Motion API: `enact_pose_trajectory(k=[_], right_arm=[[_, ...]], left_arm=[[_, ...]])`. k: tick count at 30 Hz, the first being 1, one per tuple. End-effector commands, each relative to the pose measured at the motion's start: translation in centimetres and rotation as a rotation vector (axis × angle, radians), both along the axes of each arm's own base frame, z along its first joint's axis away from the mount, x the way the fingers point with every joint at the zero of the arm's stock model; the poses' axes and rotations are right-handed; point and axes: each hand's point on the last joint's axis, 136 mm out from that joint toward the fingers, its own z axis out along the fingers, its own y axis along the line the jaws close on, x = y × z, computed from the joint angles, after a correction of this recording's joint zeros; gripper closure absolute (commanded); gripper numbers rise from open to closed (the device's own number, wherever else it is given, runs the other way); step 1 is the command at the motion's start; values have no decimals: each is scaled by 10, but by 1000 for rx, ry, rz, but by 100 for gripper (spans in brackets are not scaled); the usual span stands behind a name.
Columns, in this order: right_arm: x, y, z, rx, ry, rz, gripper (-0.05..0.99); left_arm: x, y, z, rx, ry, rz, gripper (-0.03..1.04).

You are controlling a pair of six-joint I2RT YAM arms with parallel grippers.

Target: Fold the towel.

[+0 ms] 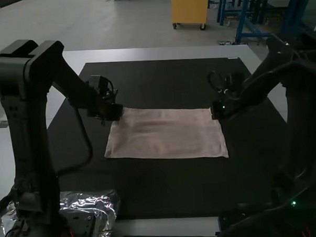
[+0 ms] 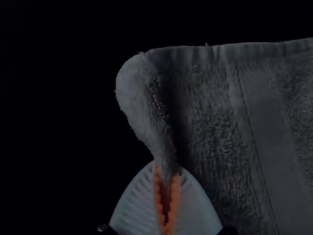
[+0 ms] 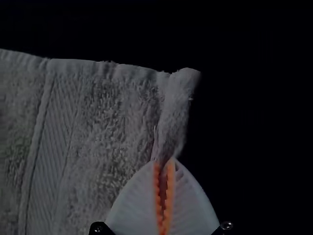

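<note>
Overhead, towel point(image 1: 169, 134) lies flat; wrist views add orange pads point(image 2: 159, 205) pinching it.

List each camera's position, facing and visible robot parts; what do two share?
High view: above, behind left arm, right arm, both showing; faces forward, down over towel.
Left wrist view: on left arm; faces towel's left end; left gripper shows.
Right wrist view: on right arm; faces towel's right end; right gripper shows.
Wrist views share towel.

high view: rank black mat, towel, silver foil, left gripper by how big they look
Black mat
Towel and silver foil: unsure, since the foil is nearer the camera and partly hidden
Left gripper
</note>
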Motion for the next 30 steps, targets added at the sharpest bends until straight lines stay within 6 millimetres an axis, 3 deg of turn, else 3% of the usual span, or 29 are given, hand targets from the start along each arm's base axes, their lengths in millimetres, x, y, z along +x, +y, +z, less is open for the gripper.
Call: enact_pose_trajectory(k=[1,11,18,24,30], right_arm=[[2,9,36,57,-57,9,96],[-13,-14,65,72,-63,-31,96],[-33,-24,80,90,-67,-43,96],[-53,-35,89,108,-61,-54,96],[-83,-31,82,136,-3,-25,96]], left_arm=[[-1,5,13,-6,-14,10,99],[-15,4,51,-23,-17,-10,99],[-40,6,61,-24,0,-13,99],[-63,8,73,-25,-3,-13,99],[-84,11,87,-30,-3,-6,99]])
